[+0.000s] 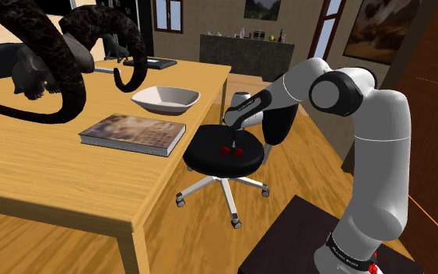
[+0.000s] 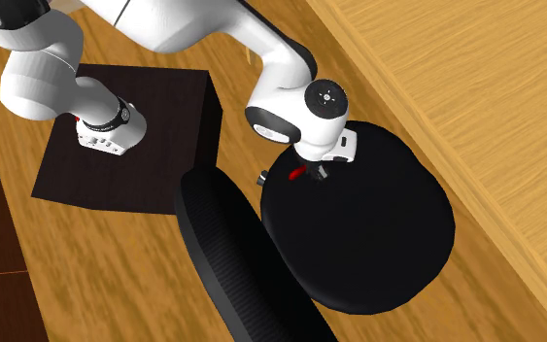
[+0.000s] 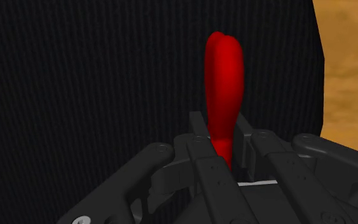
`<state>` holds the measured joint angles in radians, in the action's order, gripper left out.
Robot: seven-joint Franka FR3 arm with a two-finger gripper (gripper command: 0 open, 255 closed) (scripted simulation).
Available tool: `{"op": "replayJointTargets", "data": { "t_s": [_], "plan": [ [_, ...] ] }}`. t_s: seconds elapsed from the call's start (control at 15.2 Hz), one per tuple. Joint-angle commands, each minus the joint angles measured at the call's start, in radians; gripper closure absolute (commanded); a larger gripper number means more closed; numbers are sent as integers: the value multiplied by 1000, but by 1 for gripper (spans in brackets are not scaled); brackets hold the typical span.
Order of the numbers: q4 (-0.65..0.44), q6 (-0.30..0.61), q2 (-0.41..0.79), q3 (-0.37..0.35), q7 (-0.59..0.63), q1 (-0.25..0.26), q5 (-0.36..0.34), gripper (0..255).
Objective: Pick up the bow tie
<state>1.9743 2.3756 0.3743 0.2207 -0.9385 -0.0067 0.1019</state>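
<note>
**Shoulder view.** The pincer [image 1: 235, 142] stands low over the black chair seat [image 1: 209, 159], which is drawn up beside the desk [image 1: 54, 179]. The red bow tie [image 1: 225, 149] lies on that seat, with a lobe showing on either side of the fingers. The book [image 1: 131, 132] on the desk has a mottled cover with no legible title. The base band [image 1: 348, 251] on the arm bears marks too small to read.

**Second exterior view.** Seen from above, the hand covers most of the bow tie [image 2: 295, 174]; one red lobe projects toward the stand [image 2: 154, 107]. The pincer [image 2: 322, 173] sits near the edge of the chair seat [image 2: 388, 233], close to the backrest [image 2: 232, 253]. No writing can be read.

**Wrist view.** The fingers [image 3: 198, 130] are drawn narrow. The pincer [image 3: 220, 122] appears clasped on a slim part of the bow tie [image 3: 224, 76], whose free lobe reaches out over the chair seat [image 3: 75, 76].

**Hazards (judged).**
- The hold is on a thin, rounded section, so on lifting the tie may pivot or slip free.
- A tie dropped this near the seat edge could fall to the floor.
- The fingertips are close to the seat, so a downward push could drag on it or set the castered chair rolling.
</note>
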Motion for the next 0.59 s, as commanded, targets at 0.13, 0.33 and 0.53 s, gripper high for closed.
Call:
{"op": "replayJointTargets", "data": {
  "t_s": [0.13,0.33,0.53],
  "plan": [
    [-1,-11,-11,2,3,1,-4,255],
    [-9,-44,-35,6,8,4,-12,255],
    [-20,-78,-59,10,13,7,-20,255]
  ]
}}
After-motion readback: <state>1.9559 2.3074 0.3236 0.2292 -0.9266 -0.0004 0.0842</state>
